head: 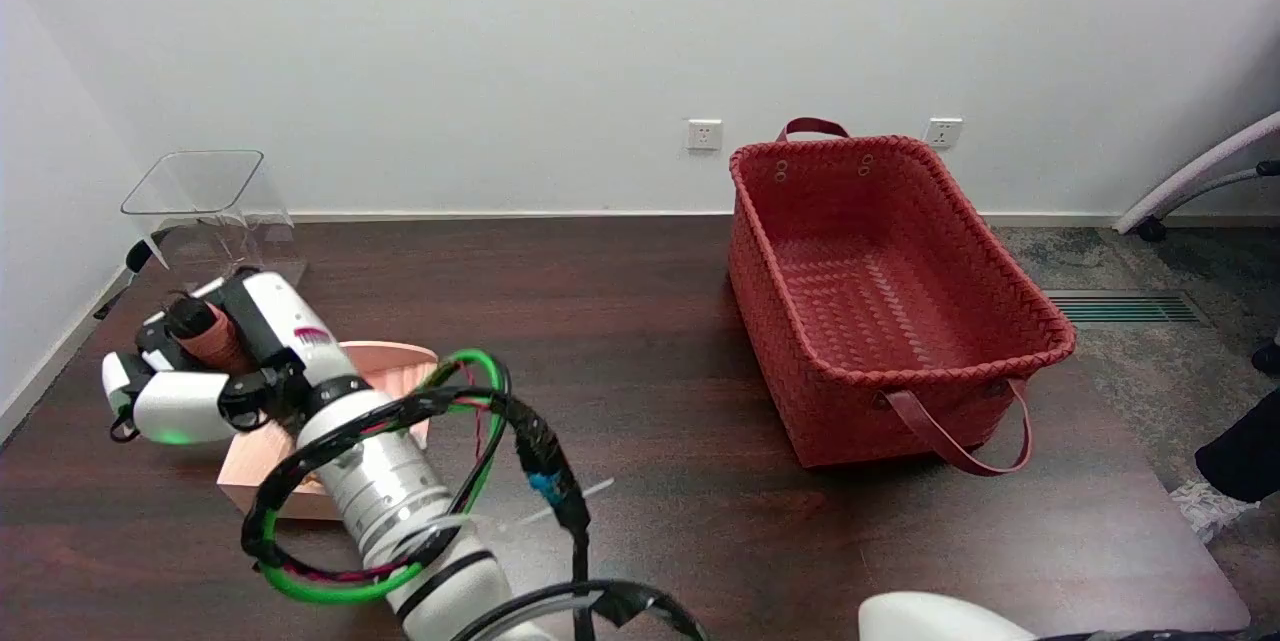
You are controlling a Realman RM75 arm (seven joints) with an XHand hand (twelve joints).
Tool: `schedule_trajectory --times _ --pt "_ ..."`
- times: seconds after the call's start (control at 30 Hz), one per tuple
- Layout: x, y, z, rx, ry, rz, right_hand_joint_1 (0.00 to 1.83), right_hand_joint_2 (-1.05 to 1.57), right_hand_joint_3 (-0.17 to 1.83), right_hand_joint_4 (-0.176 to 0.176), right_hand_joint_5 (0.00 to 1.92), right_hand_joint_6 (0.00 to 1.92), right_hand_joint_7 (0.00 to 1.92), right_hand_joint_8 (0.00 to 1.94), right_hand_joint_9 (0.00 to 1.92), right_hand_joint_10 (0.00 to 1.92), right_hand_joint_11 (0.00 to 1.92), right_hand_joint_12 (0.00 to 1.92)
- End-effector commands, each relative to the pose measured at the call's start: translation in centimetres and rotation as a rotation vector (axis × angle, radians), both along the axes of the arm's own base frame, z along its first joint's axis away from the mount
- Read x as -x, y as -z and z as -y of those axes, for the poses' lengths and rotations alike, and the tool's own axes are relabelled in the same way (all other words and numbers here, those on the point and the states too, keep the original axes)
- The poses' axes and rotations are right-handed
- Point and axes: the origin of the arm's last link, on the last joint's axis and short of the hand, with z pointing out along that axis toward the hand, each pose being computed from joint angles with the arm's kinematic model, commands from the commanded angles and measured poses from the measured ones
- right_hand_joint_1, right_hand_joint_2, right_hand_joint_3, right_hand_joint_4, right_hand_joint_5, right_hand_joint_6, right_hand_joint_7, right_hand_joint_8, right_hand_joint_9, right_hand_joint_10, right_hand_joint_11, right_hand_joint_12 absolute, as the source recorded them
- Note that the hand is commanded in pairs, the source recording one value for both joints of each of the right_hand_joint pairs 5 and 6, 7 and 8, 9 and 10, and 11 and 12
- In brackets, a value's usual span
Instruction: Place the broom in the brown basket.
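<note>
Dark wooden tabletop point(640, 321) runs back to a white wall. At the left the right hand point(205, 366) has its fingers wrapped around a reddish-brown cylindrical piece, seemingly the handle of the broom point(212, 339); the rest of the broom is hidden. Directly beneath and just behind the hand sits a pink box-like container point(385, 371), its contents hidden by the arm. Beyond the hand stands a clear plastic bin point(205, 206). Well off to the hand's far side, at the picture's right, the brown basket point(880, 301) stands open, with nothing visible inside.
</note>
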Motion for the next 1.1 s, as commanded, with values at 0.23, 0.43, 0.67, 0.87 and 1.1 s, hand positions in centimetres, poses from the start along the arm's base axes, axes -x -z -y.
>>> schedule_trajectory --times 0.23,0.43,0.67,0.87,1.1 --pt "-6.9 -7.0 4.5 0.118 -0.310 -0.454 1.22 1.18 0.96 0.000 1.92 1.92 1.92 1.92 1.92 1.92 1.92 1.92" --pt "-8.8 -9.5 4.9 0.144 -0.379 -0.481 1.22 1.19 0.95 0.000 1.92 1.92 1.92 1.92 1.92 1.92 1.92 1.92" --pt "-11.1 -14.9 6.8 0.184 -0.399 -0.502 1.22 1.20 0.94 0.000 1.92 1.92 1.92 1.92 1.92 1.92 1.92 1.92" --pt "-12.9 -19.9 7.6 0.245 -0.448 -0.562 1.22 1.21 0.92 0.000 1.92 1.92 1.92 1.92 1.92 1.92 1.92 1.92" --pt "-14.4 -26.1 8.0 0.343 -0.445 -0.558 1.24 1.17 0.91 0.000 1.92 1.92 1.92 1.92 1.92 1.92 1.92 1.92"
